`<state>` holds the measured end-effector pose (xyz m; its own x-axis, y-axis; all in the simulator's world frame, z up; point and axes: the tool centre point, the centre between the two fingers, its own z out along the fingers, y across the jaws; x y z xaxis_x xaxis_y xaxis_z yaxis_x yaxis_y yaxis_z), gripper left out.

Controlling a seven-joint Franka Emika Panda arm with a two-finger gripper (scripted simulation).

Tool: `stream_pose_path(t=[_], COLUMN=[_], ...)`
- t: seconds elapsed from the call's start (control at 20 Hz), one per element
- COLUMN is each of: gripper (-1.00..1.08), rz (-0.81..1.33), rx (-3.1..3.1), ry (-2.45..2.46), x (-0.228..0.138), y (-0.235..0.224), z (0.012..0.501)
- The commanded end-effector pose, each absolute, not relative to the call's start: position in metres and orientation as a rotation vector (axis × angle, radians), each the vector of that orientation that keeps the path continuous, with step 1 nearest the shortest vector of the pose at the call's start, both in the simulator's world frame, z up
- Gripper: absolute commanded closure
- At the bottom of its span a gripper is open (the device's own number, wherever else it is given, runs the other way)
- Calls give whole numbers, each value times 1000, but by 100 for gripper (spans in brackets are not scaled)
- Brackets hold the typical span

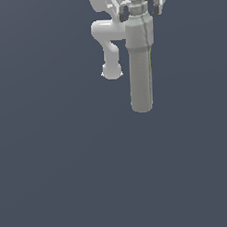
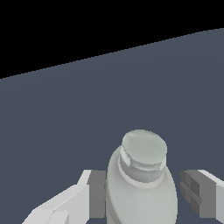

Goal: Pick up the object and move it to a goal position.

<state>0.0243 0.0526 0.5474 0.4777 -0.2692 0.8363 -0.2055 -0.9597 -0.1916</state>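
We see the bottle (image 2: 142,183) upright between our pincer's (image 1: 139,11) fingers (image 2: 97,192), which sit near its neck above the worktop (image 1: 66,158).

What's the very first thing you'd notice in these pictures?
A tall pale grey bottle standing out against the plain dark grey floor, near the top of the exterior view. The white gripper sits right at its capped neck. In the wrist view, the bottle's shoulder fills the space between the two fingers.

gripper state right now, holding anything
gripper: fingers sit either side of the bottle, one pad touching, a gap at the other; cannot tell if gripped.
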Motion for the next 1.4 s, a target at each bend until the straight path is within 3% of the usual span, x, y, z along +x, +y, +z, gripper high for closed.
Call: stream_pose_path(t=[0.0, 0.55, 1.35], gripper=[108, 108, 108], rz=[-1540, -1519, -1518], rx=[-2626, -2642, -2641], ry=[425, 425, 422], x=[23, 37, 102], y=[53, 49, 31], z=[558, 558, 607])
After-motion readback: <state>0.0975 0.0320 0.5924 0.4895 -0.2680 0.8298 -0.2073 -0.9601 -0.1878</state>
